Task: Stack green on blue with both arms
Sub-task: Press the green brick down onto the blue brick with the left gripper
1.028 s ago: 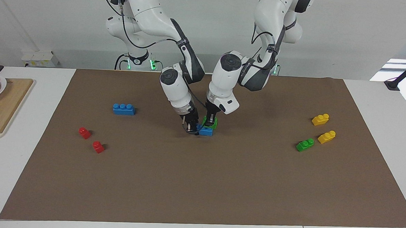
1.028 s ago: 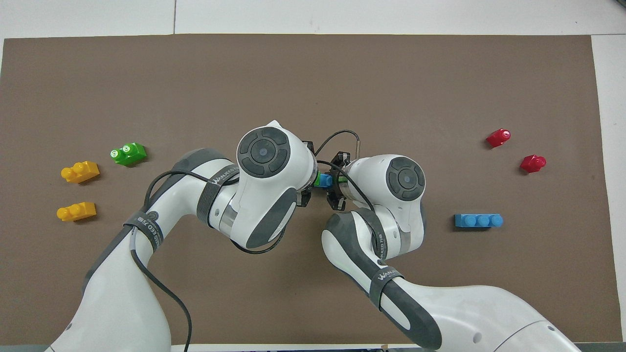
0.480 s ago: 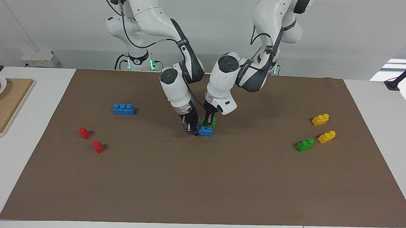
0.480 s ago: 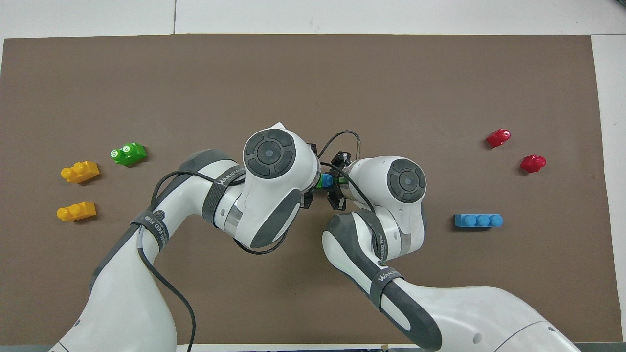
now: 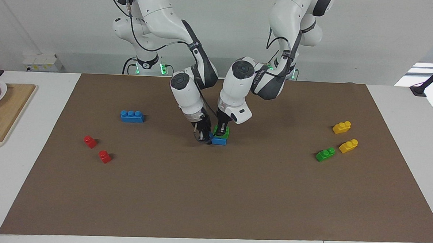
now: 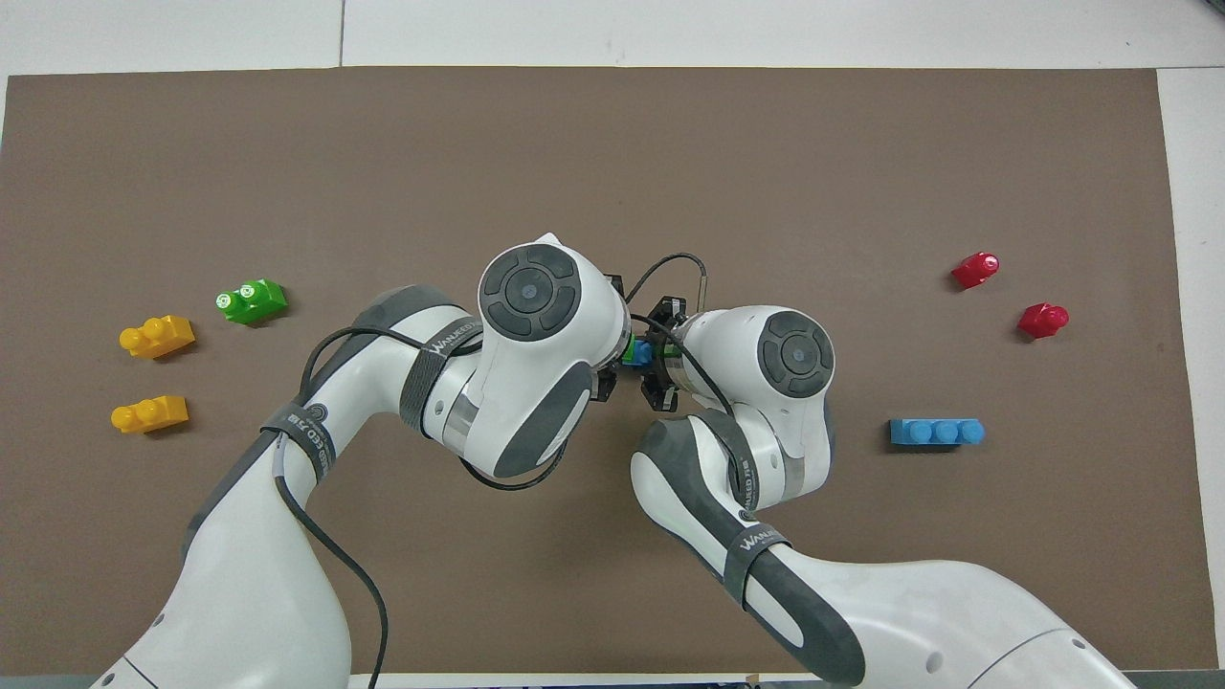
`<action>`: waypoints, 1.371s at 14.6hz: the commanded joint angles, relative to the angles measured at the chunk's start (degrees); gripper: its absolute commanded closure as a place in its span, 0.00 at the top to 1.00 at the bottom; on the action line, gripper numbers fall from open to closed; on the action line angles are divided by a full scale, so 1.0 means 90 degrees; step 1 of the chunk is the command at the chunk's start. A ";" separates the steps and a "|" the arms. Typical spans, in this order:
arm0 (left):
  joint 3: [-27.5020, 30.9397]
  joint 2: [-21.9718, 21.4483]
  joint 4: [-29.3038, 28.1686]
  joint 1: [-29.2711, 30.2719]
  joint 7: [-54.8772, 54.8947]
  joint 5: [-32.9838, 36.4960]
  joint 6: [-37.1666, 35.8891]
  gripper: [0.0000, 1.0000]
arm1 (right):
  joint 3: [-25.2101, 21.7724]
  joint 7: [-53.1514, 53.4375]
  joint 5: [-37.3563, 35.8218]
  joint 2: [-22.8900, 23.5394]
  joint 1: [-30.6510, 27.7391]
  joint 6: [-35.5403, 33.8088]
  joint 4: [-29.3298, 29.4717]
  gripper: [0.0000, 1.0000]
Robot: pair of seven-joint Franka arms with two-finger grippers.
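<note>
Green brick [image 5: 223, 130]: we find it seated on the blue brick [image 5: 220, 140], mid-tabletop.
Left pincer [image 5: 221, 130]: we see it clamped on the green brick.
Right pincer [image 5: 203, 136]: we see it gripping the blue brick's end.

The green two-stud brick [image 5: 223, 131] sits on top of the blue brick [image 5: 219, 140], which lies flat on the brown mat [image 5: 213, 194] mid-tabletop.

Two white jointed arms, dark grey joint panels, round grey end caps, grey bands lettered in white, loose black cables, green base lights, black left claw [image 5: 220, 130], black right claw [image 5: 202, 134]
</note>
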 commanded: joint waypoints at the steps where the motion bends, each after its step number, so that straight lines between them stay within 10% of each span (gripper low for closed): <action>1: 0.0065 0.0168 0.0183 -0.0094 0.0135 0.0015 -0.0024 0.00 | -0.0008 -0.0266 -0.0025 -0.0003 -0.0084 0.0222 -0.0247 0.00; 15: 0.0084 0.0285 -0.0013 -0.0251 0.0262 -0.0004 0.0211 0.00 | -0.0008 -0.0433 -0.0015 -0.0013 -0.0142 0.0231 -0.0306 0.00; 17: 0.0094 0.0276 0.0104 -0.0241 0.0262 0.0005 0.0075 0.99 | -0.0008 -0.0433 -0.0015 -0.0013 -0.0152 0.0231 -0.0306 0.00; 20: 0.0094 0.0392 0.0660 -0.0163 0.0262 0.0074 -0.0491 1.00 | -0.0008 -0.0423 -0.0015 -0.0013 -0.0142 0.0231 -0.0306 0.00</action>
